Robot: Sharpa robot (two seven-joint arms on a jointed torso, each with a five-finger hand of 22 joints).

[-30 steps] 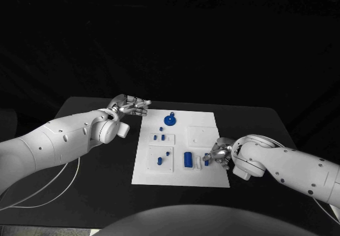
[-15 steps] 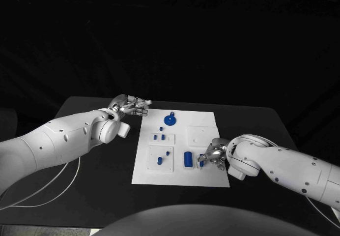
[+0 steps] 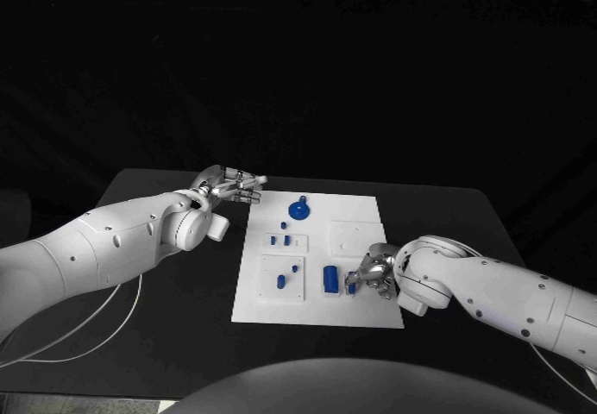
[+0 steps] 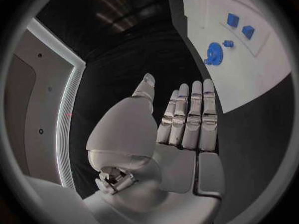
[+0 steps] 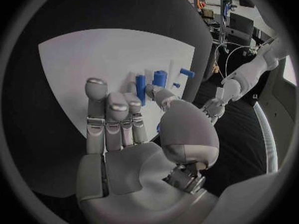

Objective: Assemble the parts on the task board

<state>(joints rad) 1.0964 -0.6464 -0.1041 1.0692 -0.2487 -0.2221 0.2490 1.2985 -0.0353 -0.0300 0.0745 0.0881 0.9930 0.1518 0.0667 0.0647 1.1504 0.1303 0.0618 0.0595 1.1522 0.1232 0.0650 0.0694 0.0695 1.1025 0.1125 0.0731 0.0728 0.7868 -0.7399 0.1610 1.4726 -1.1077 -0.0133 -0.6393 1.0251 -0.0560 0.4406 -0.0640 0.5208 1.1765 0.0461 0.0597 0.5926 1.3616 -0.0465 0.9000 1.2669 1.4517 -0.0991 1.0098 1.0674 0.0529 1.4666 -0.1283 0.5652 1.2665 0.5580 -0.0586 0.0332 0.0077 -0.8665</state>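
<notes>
Over at the task board, the right hand hangs above its near right part, fingers loosely curled and a little apart, holding one of the upright blue parts. A round blue part lies near the board's far edge. The left hand hovers just off the board's far left corner, fingers straight, side by side, empty.

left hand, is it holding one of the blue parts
No, the left hand holds nothing: its fingers are stretched out over the black table, apart from the task board.
</notes>
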